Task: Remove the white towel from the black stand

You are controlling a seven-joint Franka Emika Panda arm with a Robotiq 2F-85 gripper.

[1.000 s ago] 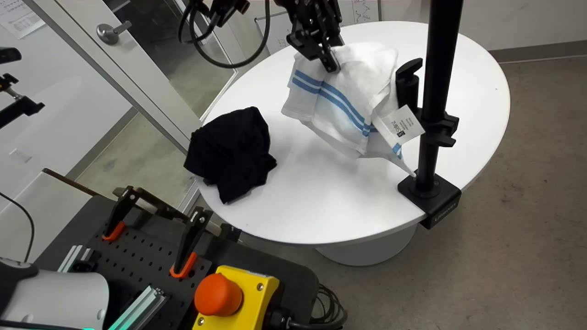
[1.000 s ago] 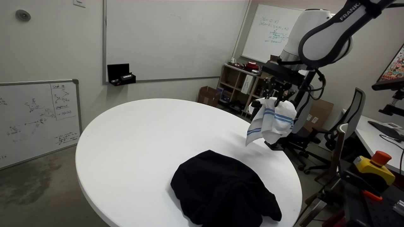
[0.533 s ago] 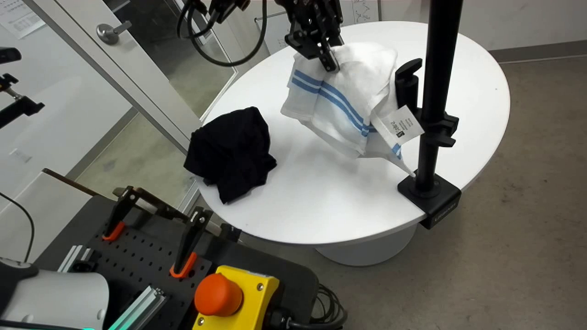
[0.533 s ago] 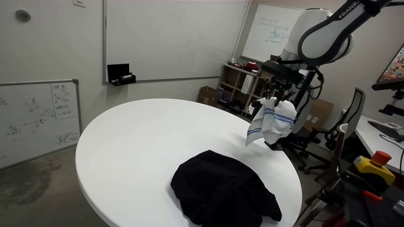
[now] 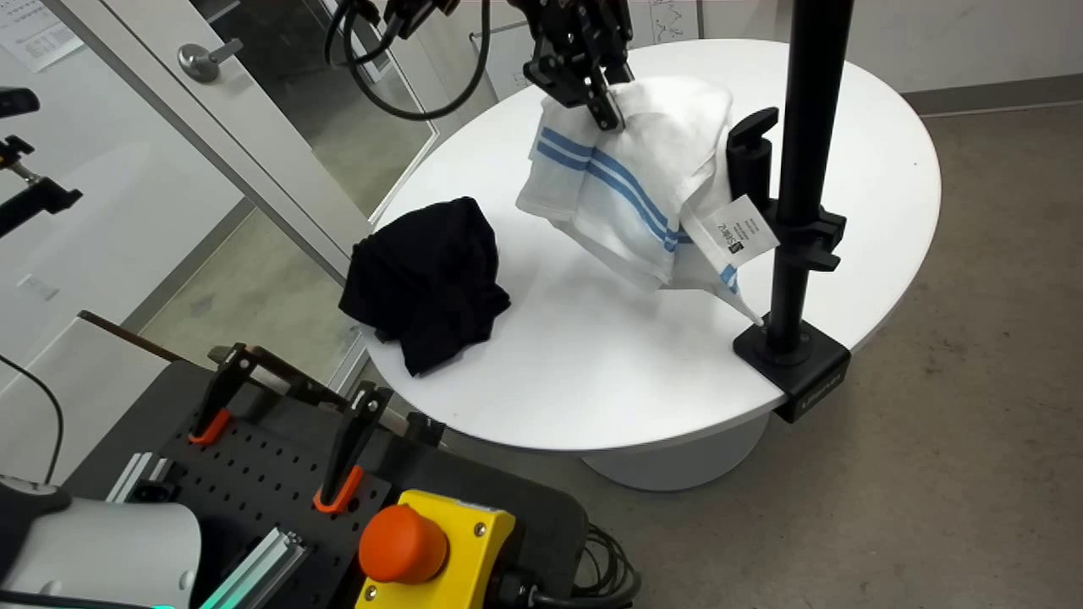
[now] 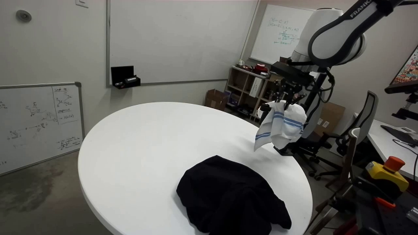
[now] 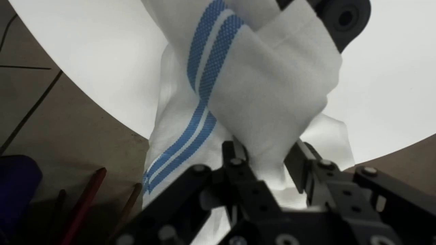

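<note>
Wrist view, just below centre: my gripper point(image 7: 268, 153) had its jaws partway closed, a bunched fold of the white towel point(image 7: 272, 88) pinched between them. In an exterior view the towel hung at upper centre, touching the black stand point(image 5: 805, 144). A black cloth point(image 5: 427, 288) lay left of centre on the white table point(image 5: 584, 381).
</note>
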